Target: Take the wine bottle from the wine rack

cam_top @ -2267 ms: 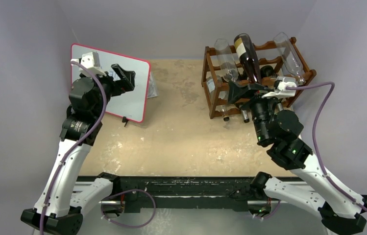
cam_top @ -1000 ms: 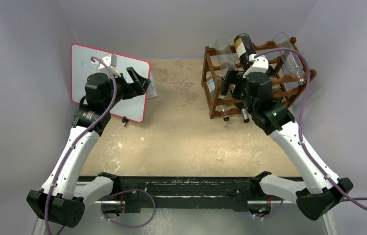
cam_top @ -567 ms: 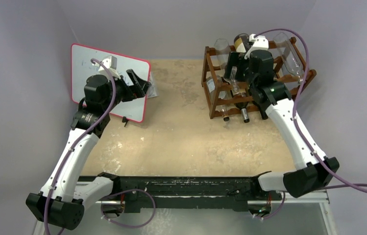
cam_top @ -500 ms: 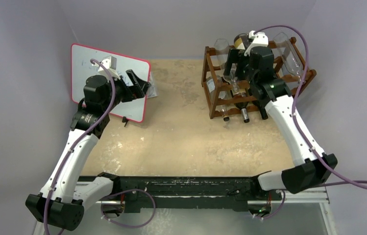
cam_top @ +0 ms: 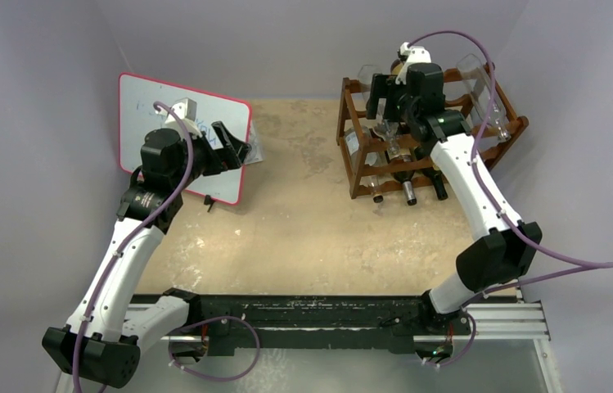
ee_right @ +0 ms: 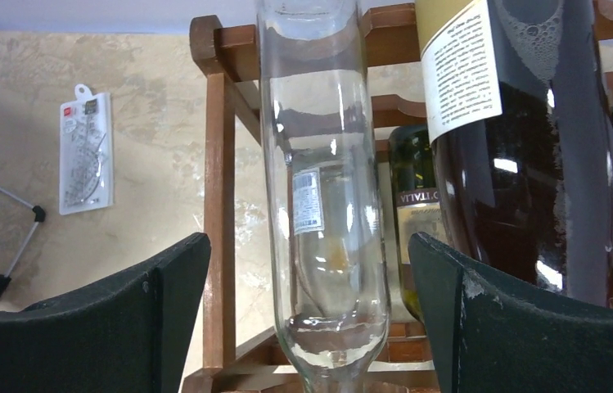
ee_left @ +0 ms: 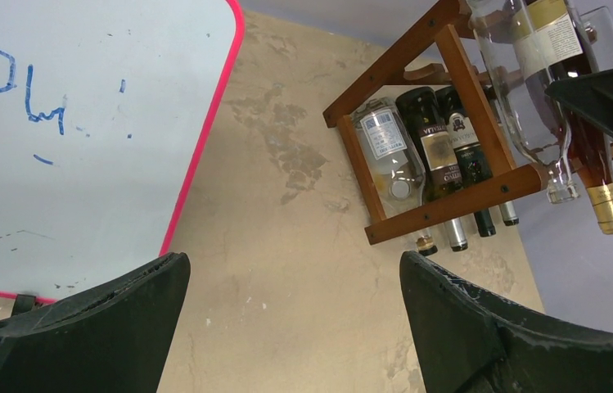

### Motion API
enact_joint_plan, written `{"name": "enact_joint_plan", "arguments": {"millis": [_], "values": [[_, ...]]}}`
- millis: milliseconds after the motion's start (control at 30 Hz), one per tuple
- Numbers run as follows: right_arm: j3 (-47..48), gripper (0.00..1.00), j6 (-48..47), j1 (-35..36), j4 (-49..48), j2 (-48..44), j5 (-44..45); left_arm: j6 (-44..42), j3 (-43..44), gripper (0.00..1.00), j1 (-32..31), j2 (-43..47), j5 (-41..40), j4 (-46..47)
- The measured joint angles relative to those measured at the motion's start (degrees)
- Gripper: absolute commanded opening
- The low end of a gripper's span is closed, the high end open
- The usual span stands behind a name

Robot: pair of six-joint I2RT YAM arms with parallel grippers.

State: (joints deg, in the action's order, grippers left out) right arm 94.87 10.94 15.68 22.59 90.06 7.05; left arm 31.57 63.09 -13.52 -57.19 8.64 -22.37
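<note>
Wine rack (cam_top: 341,115) approach: my right gripper (ee_right: 307,315) hangs above the top tier, nothing lifted yet.
The clear wine bottle (ee_right: 323,164) lies across the top rails, long axis front to back, neck toward my wrist camera, centred between wide-open, empty jaws. Next I'd lower around its body and close. Left gripper (ee_left: 295,327) gapes empty too.

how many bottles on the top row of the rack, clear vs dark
clear bottles: 2 (left one, right one)
dark bottle: 1
total on the top row of the wine rack: 3
</note>
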Motion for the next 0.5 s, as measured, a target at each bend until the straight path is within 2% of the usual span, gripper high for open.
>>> {"name": "enact_joint_plan", "arguments": {"millis": [300,500], "values": [[0.55,0.79,-0.07,-1.99,0.28,2.27,-2.82,-1.25,0.00,1.00,0.00,0.00,0.37,-1.40],[0.63,0.76,-0.09,-2.64,0.26,5.31,-5.16,-2.29,0.00,1.00,0.00,-0.02,0.42,-3.02]]}}
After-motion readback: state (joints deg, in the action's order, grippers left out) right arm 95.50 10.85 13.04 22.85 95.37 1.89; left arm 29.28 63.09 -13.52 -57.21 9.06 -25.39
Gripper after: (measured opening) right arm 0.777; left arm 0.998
